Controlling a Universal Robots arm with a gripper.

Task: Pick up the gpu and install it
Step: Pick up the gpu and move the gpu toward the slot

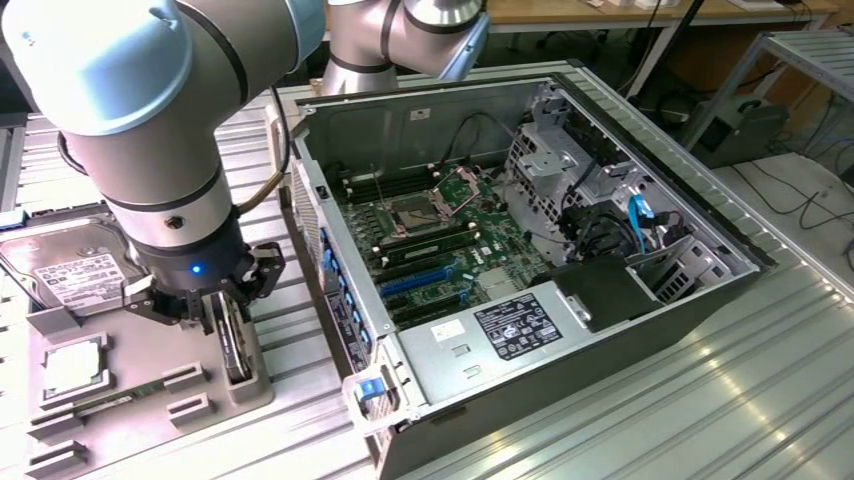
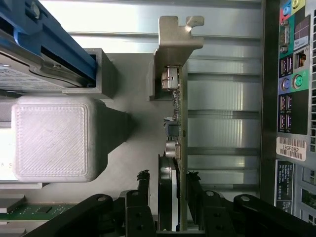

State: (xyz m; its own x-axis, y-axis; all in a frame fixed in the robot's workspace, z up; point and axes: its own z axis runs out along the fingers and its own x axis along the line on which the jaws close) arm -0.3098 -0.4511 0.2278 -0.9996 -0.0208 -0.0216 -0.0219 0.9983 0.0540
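Hanging over the grey parts tray [image 1: 147,345] at the exterior view's left, with my pincer [image 1: 220,320] lowered onto the gpu [image 1: 238,352].

Gpu: stands on edge in a slot of the tray, upright, not lifted. Seen edge-on in the wrist view [image 2: 181,123]; silver end bracket [image 2: 174,44] at the end away from me, black fan [image 2: 167,197] at the end nearest me.

Pincer [image 2: 169,178]: straddles the card at the fan end, one finger [image 2: 143,197] on the fan side, the other on the board side. Part shut, not clenched. A sliver of gap shows between the fan and the finger beside it; the board-side finger sits just beside the card.

Same tray, exterior view: hard drive with white label [image 1: 74,265] behind my arm, small square silver chip [image 1: 74,367] near the front.

Computer case [image 1: 400,130]: lies open on the bench [image 1: 747,400], just beside the tray, motherboard [image 1: 441,240] exposed. Its rear port panel [image 2: 291,74] shows in the wrist view.
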